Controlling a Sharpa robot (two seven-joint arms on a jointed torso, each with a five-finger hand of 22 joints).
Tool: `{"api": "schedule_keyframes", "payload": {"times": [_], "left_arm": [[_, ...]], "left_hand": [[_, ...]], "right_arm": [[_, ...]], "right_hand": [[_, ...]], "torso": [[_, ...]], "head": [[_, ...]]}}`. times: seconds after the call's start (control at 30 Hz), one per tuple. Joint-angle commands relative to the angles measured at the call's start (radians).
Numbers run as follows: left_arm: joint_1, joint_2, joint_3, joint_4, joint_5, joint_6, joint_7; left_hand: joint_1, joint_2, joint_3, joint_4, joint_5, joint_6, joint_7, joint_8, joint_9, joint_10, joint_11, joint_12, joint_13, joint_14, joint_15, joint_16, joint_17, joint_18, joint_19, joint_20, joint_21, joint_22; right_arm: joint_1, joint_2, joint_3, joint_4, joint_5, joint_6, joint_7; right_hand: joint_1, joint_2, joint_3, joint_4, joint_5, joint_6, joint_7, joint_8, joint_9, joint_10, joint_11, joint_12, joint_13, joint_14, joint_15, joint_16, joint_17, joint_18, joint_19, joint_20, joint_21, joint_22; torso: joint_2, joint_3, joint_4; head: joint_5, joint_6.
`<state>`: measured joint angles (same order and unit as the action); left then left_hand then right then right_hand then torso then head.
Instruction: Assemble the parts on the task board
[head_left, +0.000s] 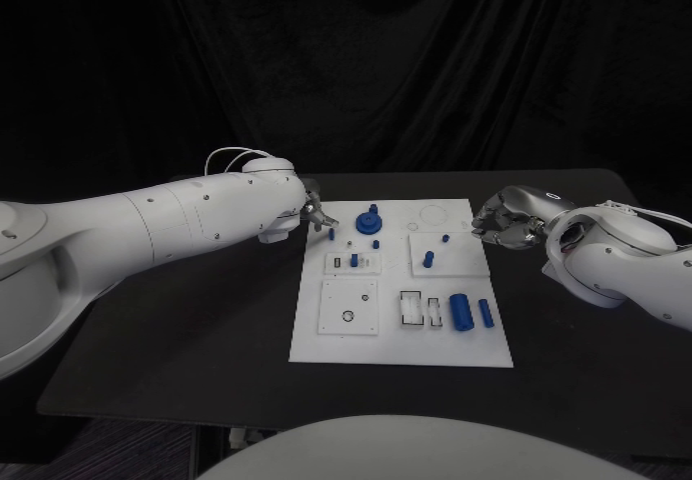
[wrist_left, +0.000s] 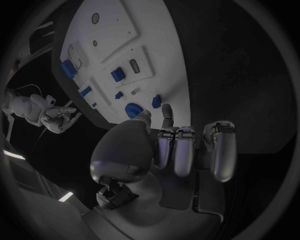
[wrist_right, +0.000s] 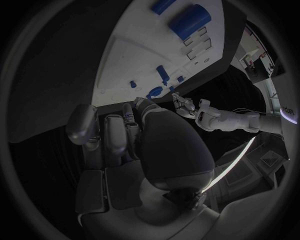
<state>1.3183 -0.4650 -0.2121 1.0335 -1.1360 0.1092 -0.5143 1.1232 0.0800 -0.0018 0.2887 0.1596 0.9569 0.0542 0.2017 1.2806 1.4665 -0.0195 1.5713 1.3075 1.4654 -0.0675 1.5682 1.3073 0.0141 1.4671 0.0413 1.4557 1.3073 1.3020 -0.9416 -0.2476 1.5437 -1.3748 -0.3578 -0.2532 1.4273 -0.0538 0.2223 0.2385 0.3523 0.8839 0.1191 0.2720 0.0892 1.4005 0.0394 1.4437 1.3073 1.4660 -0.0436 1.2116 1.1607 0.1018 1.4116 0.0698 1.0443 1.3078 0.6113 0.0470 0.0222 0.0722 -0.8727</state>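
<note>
The white task board (head_left: 325, 335) lies mid-table. A blue round knob (head_left: 369, 219) stands near its far edge, with small blue pegs (head_left: 376, 243) around it. A thick blue cylinder (head_left: 462, 311) and a thin one (head_left: 486, 313) lie at its near right. My left hand (head_left: 310, 215) hovers at the board's far-left corner. Its fingertips (wrist_left: 165, 109) are just short of a small blue peg (wrist_left: 156, 101) and hold nothing. My right hand (head_left: 505, 222) hangs off the board's far-right edge, fingers loosely bent, holding nothing.
Raised white plates (head_left: 348, 305) and slots (head_left: 413, 307) cover the near half of the board. Bare black table (head_left: 188, 340) lies to the left and right of it. A dark curtain closes off the back.
</note>
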Motion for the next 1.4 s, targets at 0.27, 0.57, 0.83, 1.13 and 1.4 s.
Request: {"api": "schedule_keyframes", "payload": {"times": [0.27, 0.57, 0.83, 1.13, 1.4], "left_arm": [[-0.007, 0.008, 0.001, -0.014, 0.000, -0.020, 0.043], [-0.010, 0.015, 0.001, -0.022, 0.000, -0.029, 0.062], [-0.015, 0.024, 0.001, -0.031, 0.000, -0.020, 0.062], [-0.027, 0.038, 0.001, -0.048, 0.000, -0.008, 0.048], [-0.033, 0.045, 0.001, -0.057, 0.000, -0.010, 0.039]], "left_hand": [[-0.001, 0.017, -0.011, -0.001, 0.001, -0.007, 0.006, -0.019, -0.019, 0.104, 0.010, 0.000, 0.263, 0.105, 0.009, 0.003, 0.263, 0.017, 0.031, 0.011, -0.011, 0.222], [-0.003, 0.020, -0.015, -0.001, -0.001, -0.005, 0.007, -0.026, -0.027, 0.104, 0.012, 0.000, 0.263, 0.105, 0.010, 0.003, 0.263, 0.018, 0.029, 0.012, -0.015, 0.221], [0.001, 0.023, -0.015, -0.003, 0.001, -0.003, 0.007, -0.029, -0.032, 0.104, 0.012, 0.000, 0.263, 0.105, 0.011, 0.003, 0.263, 0.018, 0.028, 0.013, -0.016, 0.221], [0.009, 0.028, -0.014, -0.006, 0.009, 0.002, 0.007, -0.034, -0.038, 0.104, 0.012, 0.000, 0.263, 0.105, 0.012, 0.003, 0.263, 0.018, 0.028, 0.015, -0.016, 0.221], [0.016, 0.030, -0.013, -0.008, 0.015, 0.004, 0.007, -0.038, -0.043, 0.104, 0.012, 0.000, 0.263, 0.105, 0.012, 0.003, 0.263, 0.019, 0.026, 0.015, -0.019, 0.220]], "right_arm": [[-0.002, 0.002, 0.001, -0.001, -0.003, 0.004, -0.010], [-0.002, 0.005, 0.001, -0.003, -0.003, 0.011, -0.013], [-0.002, 0.007, 0.001, -0.004, -0.003, 0.017, -0.016], [-0.002, 0.009, 0.001, -0.005, -0.003, 0.025, -0.013], [-0.002, 0.008, 0.001, -0.005, -0.003, 0.030, -0.013]], "right_hand": [[-0.004, -0.001, 0.004, 0.002, 0.004, 0.010, 0.000, 0.005, 0.000, -0.007, -0.005, -0.002, 0.045, 0.014, 0.003, -0.007, -0.002, 0.007, -0.006, -0.004, -0.006, 0.035], [-0.004, -0.001, 0.004, 0.002, 0.004, 0.010, 0.000, 0.005, 0.000, -0.007, -0.005, -0.002, 0.045, 0.014, 0.003, -0.007, -0.002, 0.007, -0.006, -0.004, -0.006, 0.035], [-0.003, 0.000, 0.004, 0.002, 0.005, 0.010, 0.000, 0.005, 0.000, -0.007, -0.006, -0.001, 0.045, 0.014, 0.003, -0.007, -0.002, 0.008, -0.006, -0.004, -0.007, 0.035], [-0.003, 0.000, 0.005, 0.002, 0.005, 0.010, 0.000, 0.005, 0.000, -0.007, -0.006, -0.002, 0.044, 0.013, 0.003, -0.008, -0.003, 0.008, -0.006, -0.005, -0.008, 0.034], [-0.004, -0.001, 0.005, 0.002, 0.005, 0.010, 0.000, 0.005, 0.000, -0.008, -0.006, -0.002, 0.043, 0.013, 0.003, -0.009, -0.004, 0.008, -0.007, -0.005, -0.009, 0.034]], "torso": [[-0.002, 0.0002, -0.0005], [-0.003, -0.0004, 0.0003], [-0.002, 0.0004, -0.0005], [-0.002, 0.0008, -0.0006], [-0.002, 0.0010, -0.0002]], "head": [[-0.002, 0.000], [-0.005, 0.000], [-0.004, 0.000], [-0.005, 0.000], [-0.005, 0.000]]}}
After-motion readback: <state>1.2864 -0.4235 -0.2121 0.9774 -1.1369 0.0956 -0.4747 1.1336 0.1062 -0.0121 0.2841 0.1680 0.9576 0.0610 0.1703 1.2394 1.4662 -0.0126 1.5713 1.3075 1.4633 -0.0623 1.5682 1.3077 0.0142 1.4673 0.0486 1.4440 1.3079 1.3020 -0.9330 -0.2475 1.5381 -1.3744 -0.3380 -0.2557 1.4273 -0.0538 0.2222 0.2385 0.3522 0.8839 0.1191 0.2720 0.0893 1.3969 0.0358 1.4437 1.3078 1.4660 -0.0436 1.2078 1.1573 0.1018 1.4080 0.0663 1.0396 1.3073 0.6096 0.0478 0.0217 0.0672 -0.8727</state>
